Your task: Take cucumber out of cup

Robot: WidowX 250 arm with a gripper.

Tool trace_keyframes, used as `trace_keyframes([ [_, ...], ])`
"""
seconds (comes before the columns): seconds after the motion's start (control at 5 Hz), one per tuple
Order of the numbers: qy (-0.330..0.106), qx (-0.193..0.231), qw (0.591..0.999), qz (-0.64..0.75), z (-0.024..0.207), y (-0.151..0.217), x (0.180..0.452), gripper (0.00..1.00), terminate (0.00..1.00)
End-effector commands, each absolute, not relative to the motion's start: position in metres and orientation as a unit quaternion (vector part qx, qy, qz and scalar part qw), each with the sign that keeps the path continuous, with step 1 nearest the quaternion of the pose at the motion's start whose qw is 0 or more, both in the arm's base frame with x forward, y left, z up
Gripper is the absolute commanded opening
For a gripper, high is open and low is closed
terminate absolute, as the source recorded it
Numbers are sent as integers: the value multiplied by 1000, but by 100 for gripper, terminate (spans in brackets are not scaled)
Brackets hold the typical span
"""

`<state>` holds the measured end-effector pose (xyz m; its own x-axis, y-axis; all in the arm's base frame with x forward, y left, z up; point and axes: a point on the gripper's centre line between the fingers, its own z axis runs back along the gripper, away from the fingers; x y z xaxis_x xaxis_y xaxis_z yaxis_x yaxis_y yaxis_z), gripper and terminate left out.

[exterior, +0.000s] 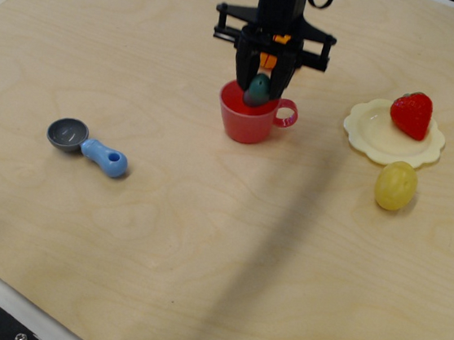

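Above the cup (249, 121), the gripper (258, 89) pinches the cucumber (258, 91).

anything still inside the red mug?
The small red plastic mug shows only bare red inner wall. The teal-green toy cucumber sits at the rim, pinched in the black claw; its lower end and the mug's bottom are hidden, as is most of an orange object behind the claw.

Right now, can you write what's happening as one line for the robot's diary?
phase: lifting | gripper: shut on small teal-green plastic cucumber | cucumber: partly above rim of red plastic cup | cup: upright on table
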<state>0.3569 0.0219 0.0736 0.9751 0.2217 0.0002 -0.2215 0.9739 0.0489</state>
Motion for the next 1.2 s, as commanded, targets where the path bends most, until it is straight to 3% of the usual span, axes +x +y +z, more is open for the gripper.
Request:
trace_keyframes([
  [0.0, -67, 18, 991, 111, 127, 22, 352, 0, 0],
  [0.4, -70, -7, 995, 74, 128, 3, 322, 0, 0],
  [0.6, -57, -34, 997, 34, 113, -10, 309, 0, 0],
  [1.0, -32, -37, 998, -31, 84, -45, 282, 0, 0],
])
